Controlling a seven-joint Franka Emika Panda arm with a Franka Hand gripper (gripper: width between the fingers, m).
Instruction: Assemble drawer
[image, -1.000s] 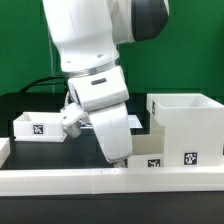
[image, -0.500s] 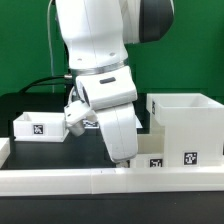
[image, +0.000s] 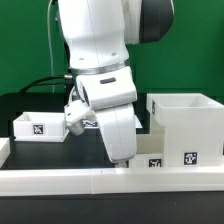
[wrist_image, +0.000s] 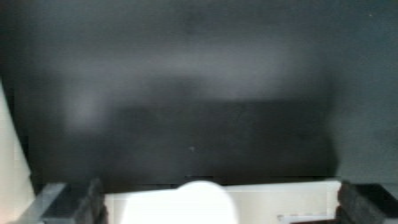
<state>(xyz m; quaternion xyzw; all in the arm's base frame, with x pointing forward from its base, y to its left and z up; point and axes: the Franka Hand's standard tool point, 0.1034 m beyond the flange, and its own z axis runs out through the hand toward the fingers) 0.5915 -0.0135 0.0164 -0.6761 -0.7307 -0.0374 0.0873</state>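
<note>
- Wrist view: your gripper (wrist_image: 205, 205) has its two dark fingers (wrist_image: 57, 203) spread wide, one on each side of a white tray (wrist_image: 267, 200) of the drawer. A rounded knob (wrist_image: 201, 198) sits midway between them.
- The picture is blurred, so you cannot tell whether the pads press on the tray or only straddle it.
- Beyond the tray lies the bare black table (wrist_image: 196, 90).
- In the exterior view, the gripper (image: 120, 150) hangs low, just behind the long white rail (image: 60, 180) that runs along the front.
- Just beside it, toward the exterior view's right, the tray (image: 155, 162) shows a tagged face low down.
- Next to that stands the tall, open-topped housing (image: 185, 125), tagged low on its front.
- Well apart, at the exterior view's left, a second tray (image: 35, 125) rests on the table with its tag facing the camera.
</note>
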